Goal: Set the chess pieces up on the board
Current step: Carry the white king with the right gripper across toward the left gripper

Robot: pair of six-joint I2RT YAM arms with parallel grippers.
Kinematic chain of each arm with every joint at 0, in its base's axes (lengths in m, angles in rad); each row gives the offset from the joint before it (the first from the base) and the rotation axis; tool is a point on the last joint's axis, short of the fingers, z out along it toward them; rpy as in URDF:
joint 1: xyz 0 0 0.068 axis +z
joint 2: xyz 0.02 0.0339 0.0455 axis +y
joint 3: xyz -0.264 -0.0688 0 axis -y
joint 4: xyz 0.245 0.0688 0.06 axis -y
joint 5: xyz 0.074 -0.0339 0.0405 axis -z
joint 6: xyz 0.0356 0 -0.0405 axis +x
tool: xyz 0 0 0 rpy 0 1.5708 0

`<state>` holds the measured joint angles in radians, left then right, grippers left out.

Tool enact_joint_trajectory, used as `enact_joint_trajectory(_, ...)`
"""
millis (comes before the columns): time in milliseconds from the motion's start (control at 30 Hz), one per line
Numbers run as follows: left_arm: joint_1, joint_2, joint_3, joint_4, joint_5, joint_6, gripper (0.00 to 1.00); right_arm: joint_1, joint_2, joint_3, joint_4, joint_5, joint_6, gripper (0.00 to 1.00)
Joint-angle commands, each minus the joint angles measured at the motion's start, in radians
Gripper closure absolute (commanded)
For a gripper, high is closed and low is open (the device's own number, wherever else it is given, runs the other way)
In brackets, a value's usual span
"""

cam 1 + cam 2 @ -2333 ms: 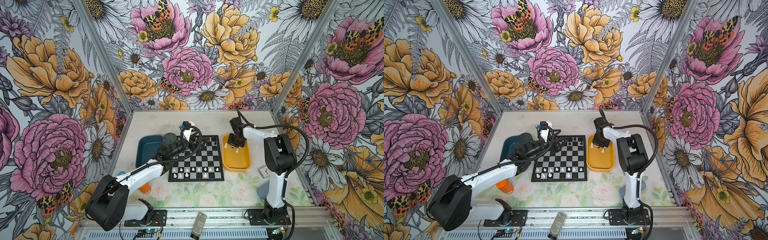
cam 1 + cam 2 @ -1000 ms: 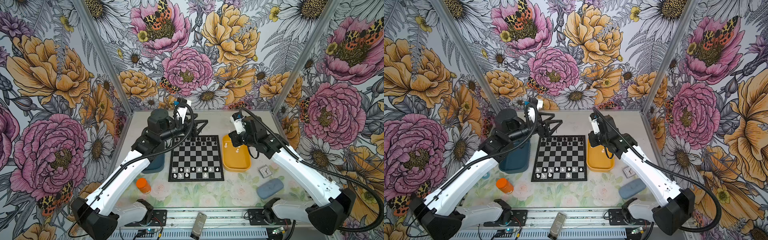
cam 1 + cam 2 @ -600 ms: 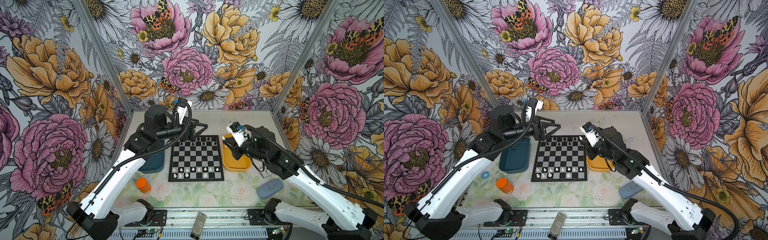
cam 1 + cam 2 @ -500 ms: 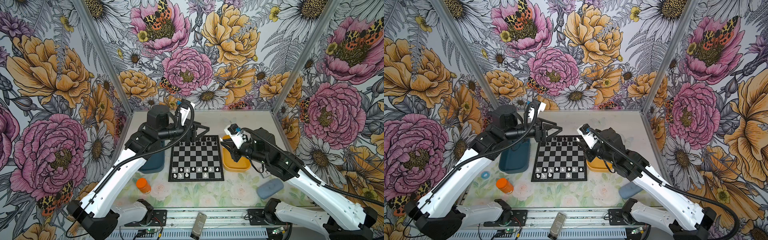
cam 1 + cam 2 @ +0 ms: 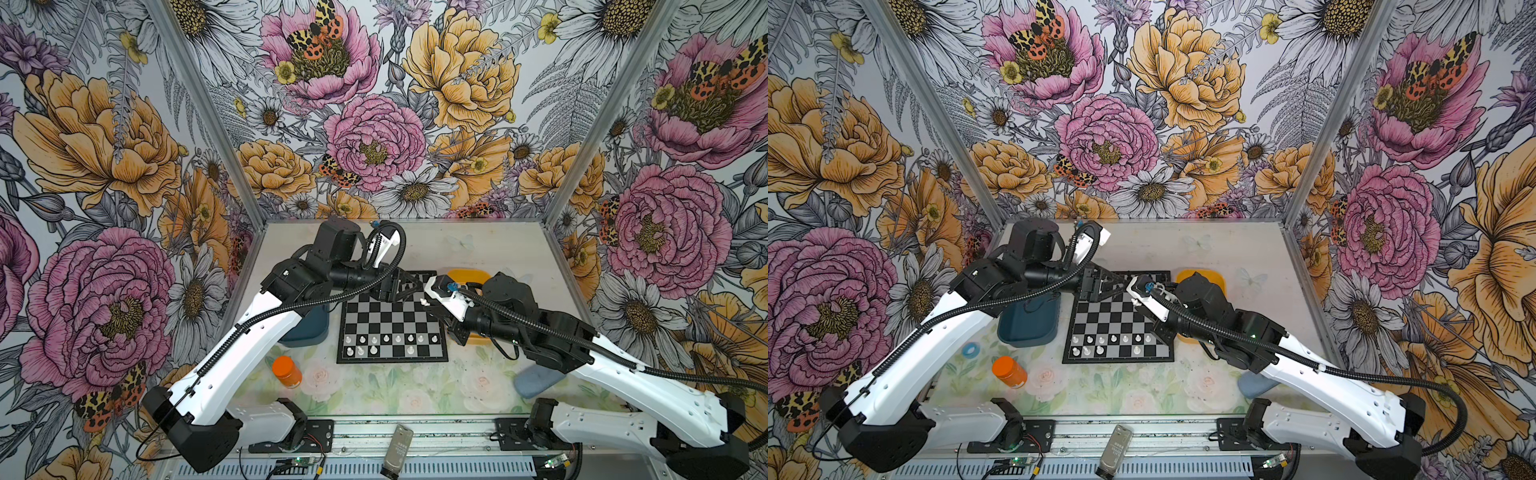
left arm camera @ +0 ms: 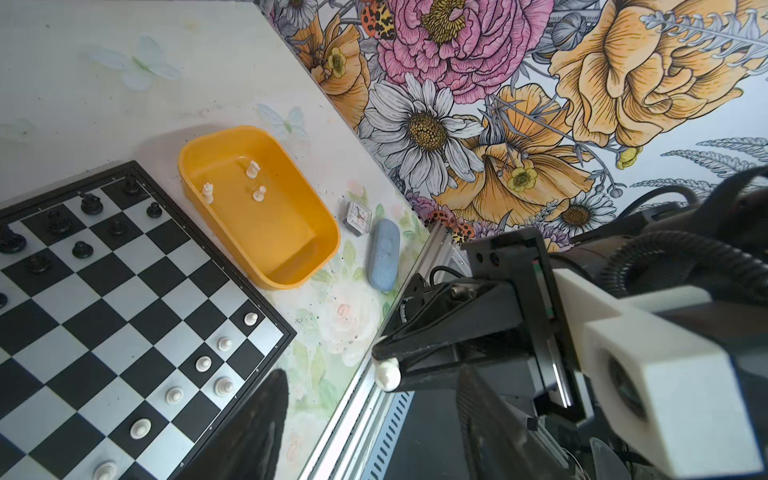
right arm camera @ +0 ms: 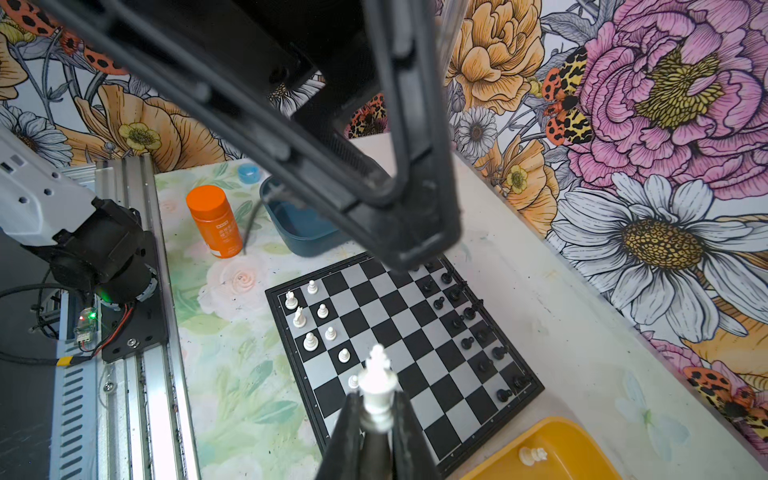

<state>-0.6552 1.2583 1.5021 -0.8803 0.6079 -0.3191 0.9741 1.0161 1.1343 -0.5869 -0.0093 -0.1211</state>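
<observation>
Right wrist view, stock as seen. Item one: my right pincer (image 7: 376, 411), clamped on the base of one tall white chess piece (image 7: 377, 384) with a flared collar and knobbed crown, held clear above the board (image 7: 399, 328). Obstruction: my left pincer (image 5: 411, 286), jaws apart and holding nothing, looms over the board's far corner, but most of the black pieces (image 7: 467, 343) show plainly. White pieces (image 7: 309, 340) on the near two ranks: eight countable; the held one hides some squares. Yellow tray (image 6: 286, 279) beside the board: one loose white figure (image 6: 251, 169). Around: one orange bottle (image 7: 214, 220), one teal bin (image 7: 299, 226), one blue ring (image 7: 248, 172).
</observation>
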Motion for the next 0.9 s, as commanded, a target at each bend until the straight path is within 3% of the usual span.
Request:
enact_joint_trajectory(0,-0.019,-0.02,0.024,-0.067,0.016,-0.012,0.35,0.014,0.009,0.007,-0.006,0.036,-0.034,1.0)
enact_joint_trajectory(633,-0.041,0.021,-0.028,-0.12,0.046,0.002,0.38,0.063,0.039,0.005,-0.017,0.07,-0.061,1.0)
enact_joint_trajectory(867,-0.067,0.051,-0.032,-0.12,0.059,0.0,0.45,0.072,0.039,0.003,-0.017,0.074,-0.067,1.0)
